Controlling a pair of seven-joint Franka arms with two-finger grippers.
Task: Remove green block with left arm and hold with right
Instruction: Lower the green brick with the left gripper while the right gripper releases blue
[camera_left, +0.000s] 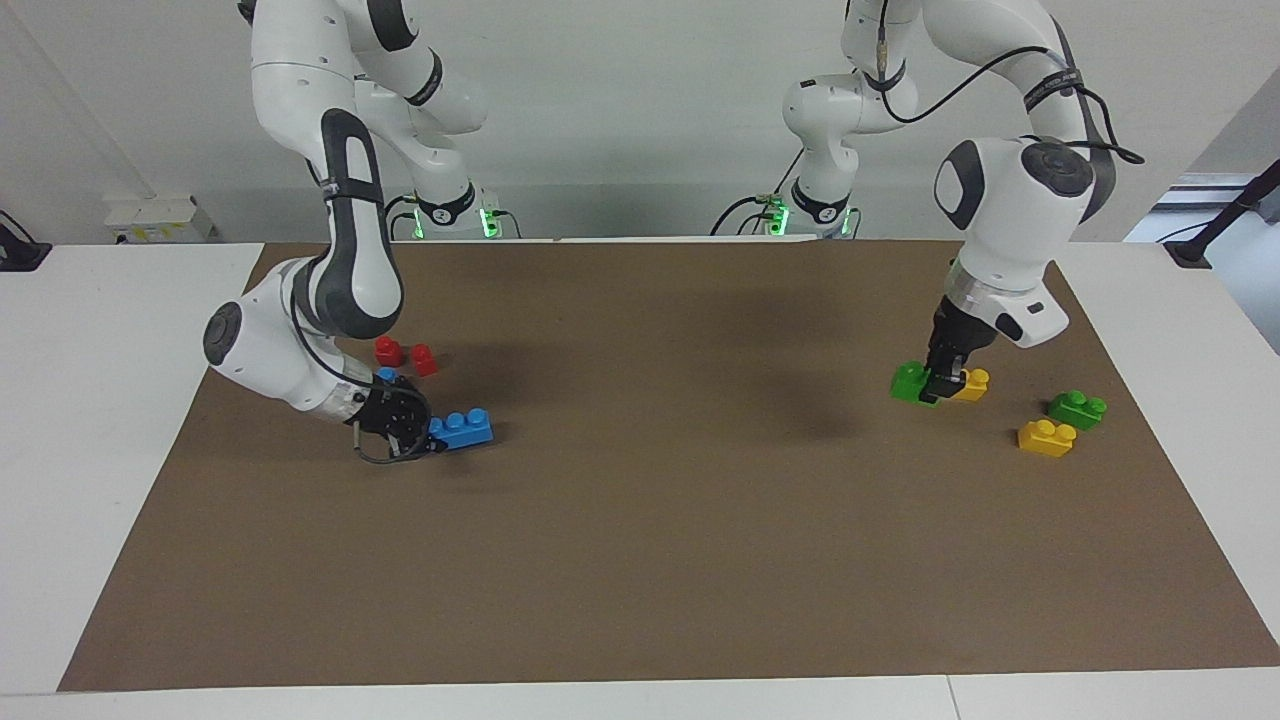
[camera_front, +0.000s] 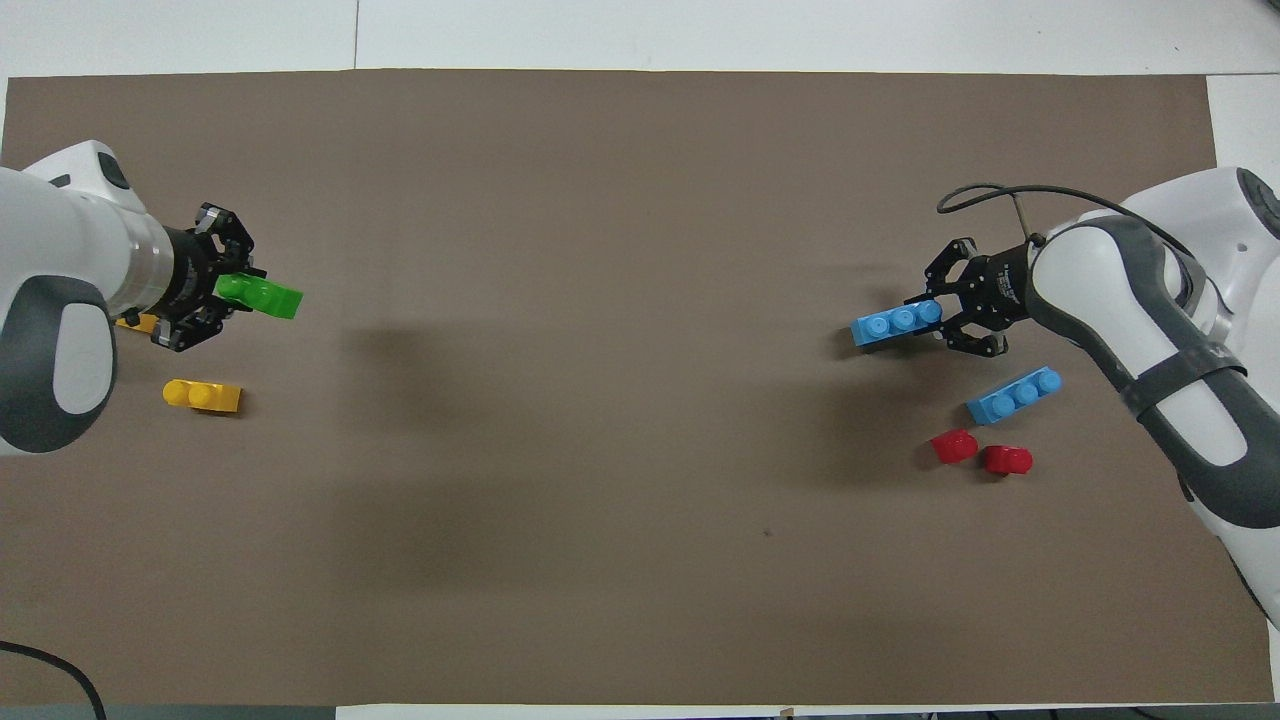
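Left tool clamped on green block, high over counter at left arm's end. Right tool clamped on blue brick, well apart. Your set-down spot: beside yellow bricks.

Green block glossy plastic; brown mat matt.
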